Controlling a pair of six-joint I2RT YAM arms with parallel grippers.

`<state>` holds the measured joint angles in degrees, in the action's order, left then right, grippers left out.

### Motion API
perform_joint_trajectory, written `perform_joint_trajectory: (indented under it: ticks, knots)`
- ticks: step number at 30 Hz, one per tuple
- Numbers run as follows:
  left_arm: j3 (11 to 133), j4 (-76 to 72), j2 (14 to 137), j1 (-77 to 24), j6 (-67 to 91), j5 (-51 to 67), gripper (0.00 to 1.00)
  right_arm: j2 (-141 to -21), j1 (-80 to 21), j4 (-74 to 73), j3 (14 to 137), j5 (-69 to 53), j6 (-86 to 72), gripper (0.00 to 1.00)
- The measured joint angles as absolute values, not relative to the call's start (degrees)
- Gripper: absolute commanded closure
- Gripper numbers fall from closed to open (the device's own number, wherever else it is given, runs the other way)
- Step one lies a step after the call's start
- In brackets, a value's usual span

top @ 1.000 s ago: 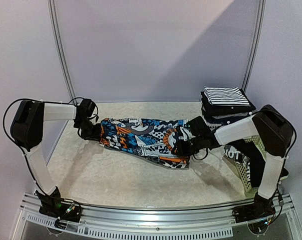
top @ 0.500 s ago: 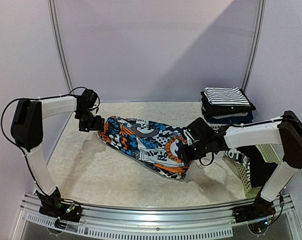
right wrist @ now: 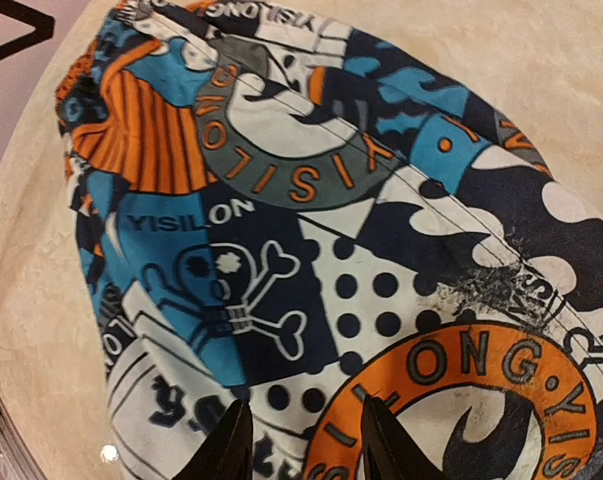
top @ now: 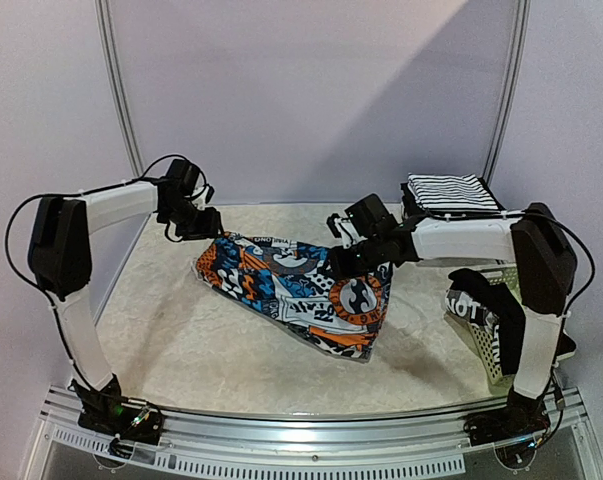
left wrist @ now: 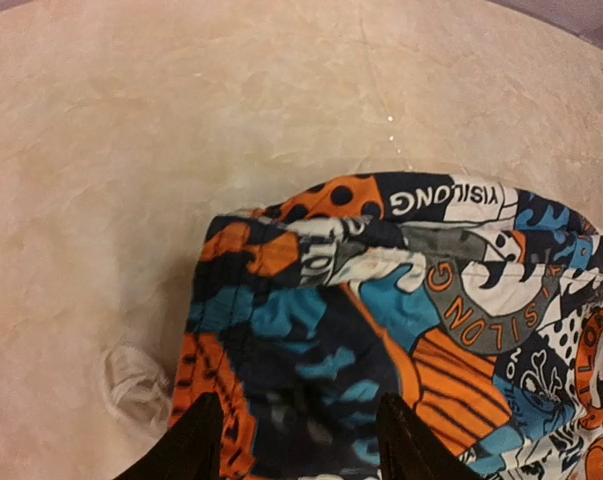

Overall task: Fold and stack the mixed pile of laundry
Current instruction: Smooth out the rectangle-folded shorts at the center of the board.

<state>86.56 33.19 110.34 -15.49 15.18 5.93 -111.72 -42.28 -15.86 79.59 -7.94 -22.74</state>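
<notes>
Orange, blue and black graphic-print cloth garment [top: 291,290] was laid flat and released.
Left fingers [left wrist: 196,445] and right fingers [right wrist: 231,445] had parted and lifted off it on the bench [top: 181,350]; another fold probably came next.

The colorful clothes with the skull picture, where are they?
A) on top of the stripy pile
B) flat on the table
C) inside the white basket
B: the printed garment lies spread out on the table.
</notes>
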Motion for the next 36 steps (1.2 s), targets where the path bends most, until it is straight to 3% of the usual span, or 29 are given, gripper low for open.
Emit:
perform_joint_trajectory:
  ticks: [11,16,22,28,33,35,36]
  knots:
    - [93.8,32.2,126.7,-16.0,17.0,7.7,0.47,-123.5,-32.6,-15.9,83.3,-15.3,-21.4,0.63]
    - [92.2,30.7,126.0,-16.0,19.7,4.3,0.46,-124.8,-30.2,-15.7,84.9,-16.7,-20.4,0.63]
    - [80.2,27.1,118.8,-16.4,24.4,-2.4,0.45,-125.0,-27.6,-16.3,85.4,-16.6,-18.9,0.63]
    - [71.7,27.0,112.0,-16.9,27.4,-4.9,0.35,-126.3,-26.5,-19.9,89.3,-16.4,-17.5,0.62]
    - [70.3,28.3,107.3,-17.8,26.7,-6.3,0.15,-126.9,-27.4,-22.6,92.7,-16.7,-15.9,0.61]
    - [69.8,28.3,104.4,-18.1,25.7,-7.4,0.02,-126.9,-28.5,-23.8,94.7,-16.6,-14.6,0.59]
    - [69.3,28.2,102.4,-18.1,25.4,-8.3,0.01,-126.9,-29.2,-24.4,95.7,-16.6,-13.9,0.59]
